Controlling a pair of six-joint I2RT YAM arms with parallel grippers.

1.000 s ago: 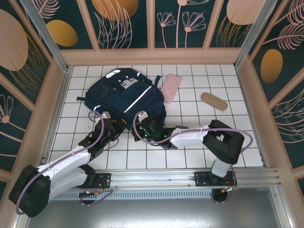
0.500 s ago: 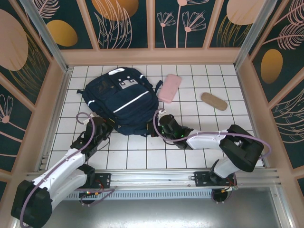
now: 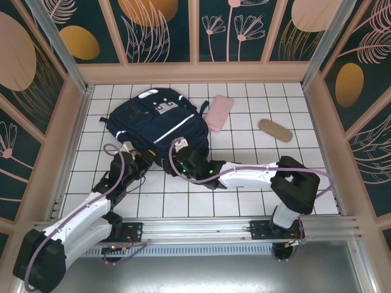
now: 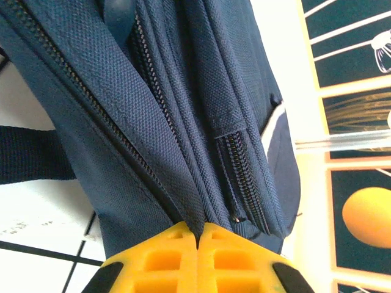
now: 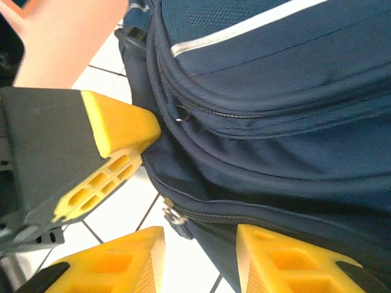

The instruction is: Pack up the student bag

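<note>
The navy student bag [image 3: 160,122] lies flat on the white tiled floor, its white stripe facing up. At the bag's near edge, my left gripper [image 3: 146,158] is shut on a fold of the fabric between two zipper lines [image 4: 198,235]. The bag's cloth [image 4: 122,110] runs up from those yellow fingers. My right gripper [image 3: 181,156] is at the same near edge, just right of the left one. It stands open [image 5: 200,237], and a metal zipper pull [image 5: 173,215] lies between its fingers on the bag's lower seam [image 5: 275,183].
A pink pouch [image 3: 219,113] lies against the bag's right side. A tan case [image 3: 275,130] lies further right on the tiles. Wooden walls close in the left, back and right. The left gripper's yellow finger [image 5: 116,131] sits close to the right gripper.
The right gripper swung left, back to the bag's near edge. The left gripper stayed at the bag. The bag has shifted slightly.
</note>
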